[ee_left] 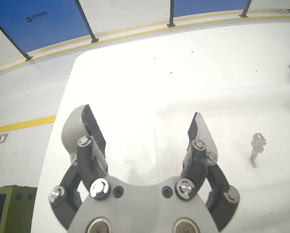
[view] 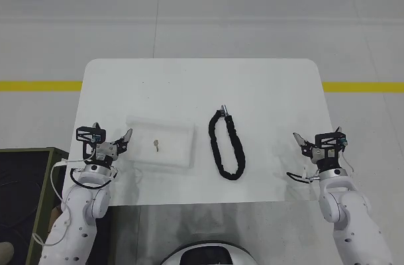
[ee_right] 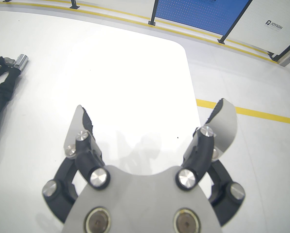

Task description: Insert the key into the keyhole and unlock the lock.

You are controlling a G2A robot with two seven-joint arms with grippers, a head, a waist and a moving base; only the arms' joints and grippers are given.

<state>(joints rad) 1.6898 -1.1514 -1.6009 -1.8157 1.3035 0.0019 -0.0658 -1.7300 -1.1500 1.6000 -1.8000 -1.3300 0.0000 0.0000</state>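
Observation:
A small silver key (view: 156, 144) (ee_left: 257, 147) lies flat on a white pad (view: 179, 129) left of the table's middle. The lock is a black sleeved chain loop (view: 226, 147) (ee_right: 0, 90) with a silver cylinder end (view: 222, 110) (ee_right: 21, 61), lying right of the pad. My left gripper (view: 109, 136) (ee_left: 145, 116) stands open at the table's left edge, a short way from the key. At the right edge my right gripper (view: 315, 134) (ee_right: 152, 112) is open too, well apart from the chain. Nothing sits between either pair of fingers.
The white table (view: 268, 86) has rounded corners and bare surface at the back. A dark green box (view: 16, 179) (ee_left: 11, 207) stands on the floor beside the left arm. Yellow floor lines (view: 30, 85) run behind the table.

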